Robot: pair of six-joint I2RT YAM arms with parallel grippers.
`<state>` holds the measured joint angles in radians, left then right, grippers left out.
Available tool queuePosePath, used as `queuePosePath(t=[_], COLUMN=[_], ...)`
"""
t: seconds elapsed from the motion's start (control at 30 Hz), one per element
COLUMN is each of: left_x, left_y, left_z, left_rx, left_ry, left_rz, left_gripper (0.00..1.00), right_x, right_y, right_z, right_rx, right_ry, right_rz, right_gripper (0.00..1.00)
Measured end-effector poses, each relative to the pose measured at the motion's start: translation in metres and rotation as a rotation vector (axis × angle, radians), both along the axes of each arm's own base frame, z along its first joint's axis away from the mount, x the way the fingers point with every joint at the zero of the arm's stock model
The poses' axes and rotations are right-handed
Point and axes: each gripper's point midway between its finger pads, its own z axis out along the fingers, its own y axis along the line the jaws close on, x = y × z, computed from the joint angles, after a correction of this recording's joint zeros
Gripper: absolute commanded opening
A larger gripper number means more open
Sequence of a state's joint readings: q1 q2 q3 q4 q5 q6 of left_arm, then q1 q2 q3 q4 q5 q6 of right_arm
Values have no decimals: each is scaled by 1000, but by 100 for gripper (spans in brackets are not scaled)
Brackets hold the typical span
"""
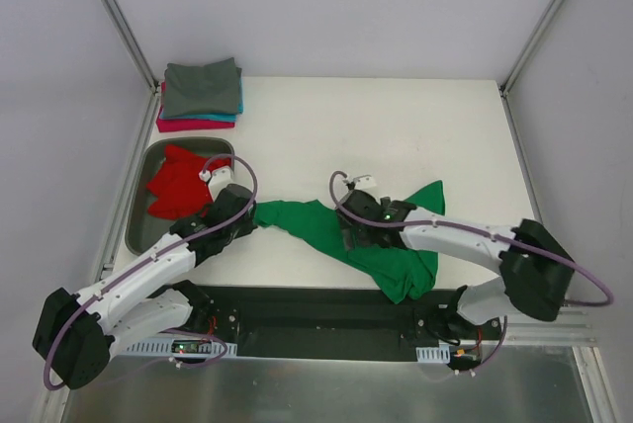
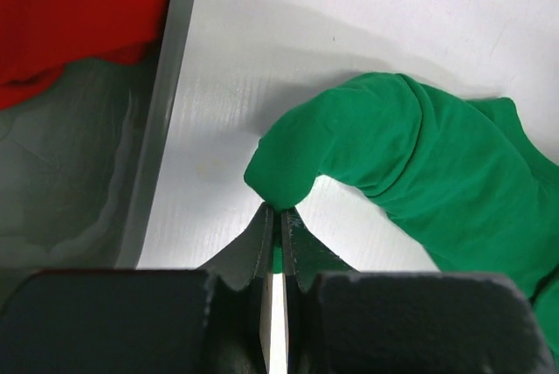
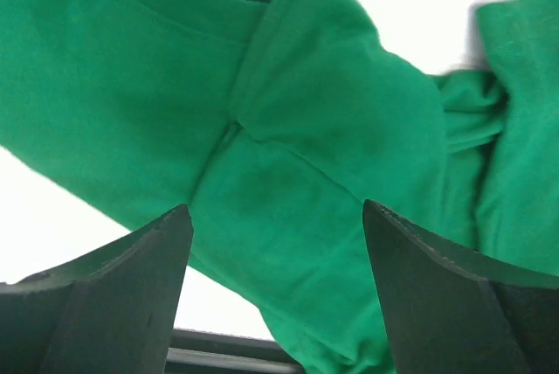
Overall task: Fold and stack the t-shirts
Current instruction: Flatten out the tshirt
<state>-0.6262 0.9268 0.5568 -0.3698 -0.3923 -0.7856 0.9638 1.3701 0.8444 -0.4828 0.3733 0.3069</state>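
A bright green t-shirt (image 1: 381, 235) lies crumpled across the near middle of the table. My left gripper (image 1: 247, 213) is shut on its left end, a bunched fold (image 2: 288, 164) pinched between the fingertips (image 2: 278, 214). My right gripper (image 1: 356, 237) is open just above the shirt's middle (image 3: 288, 190), with cloth filling the space between its fingers (image 3: 170, 234). A red t-shirt (image 1: 178, 186) lies crumpled in the grey tray (image 1: 141, 225); it also shows in the left wrist view (image 2: 79, 16). Folded grey (image 1: 203, 87), teal (image 1: 240, 105) and pink-magenta (image 1: 193, 125) t-shirts are stacked at the back left.
The tray's rim (image 2: 162, 129) stands just left of my left gripper. Metal frame posts (image 1: 119, 18) rise at both back sides. A black base strip (image 1: 316, 309) runs along the table's near edge, under the shirt's lower end.
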Motion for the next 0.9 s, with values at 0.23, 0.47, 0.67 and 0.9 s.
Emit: queuePosePath(t=[0.23, 0.47, 0.67, 0.9], left_x=[-6, -10, -9, -10], left_y=[-2, -3, -3, -3], left_z=[-8, -10, -7, -9], left_rx=[-28, -40, -48, -47], left_ry=[16, 20, 9, 9], left_rz=[-8, -14, -14, -14], left_gripper=[0, 0, 0, 0], right_x=[20, 30, 32, 29], right_y=[33, 27, 7, -29], right_z=[-11, -22, -28, -36], right_rx=[-68, -123, -161, -213], right_ry=[-51, -74, -78, -70], right_rz=[-125, -219, -283, -342], right_gripper=[67, 57, 42, 8])
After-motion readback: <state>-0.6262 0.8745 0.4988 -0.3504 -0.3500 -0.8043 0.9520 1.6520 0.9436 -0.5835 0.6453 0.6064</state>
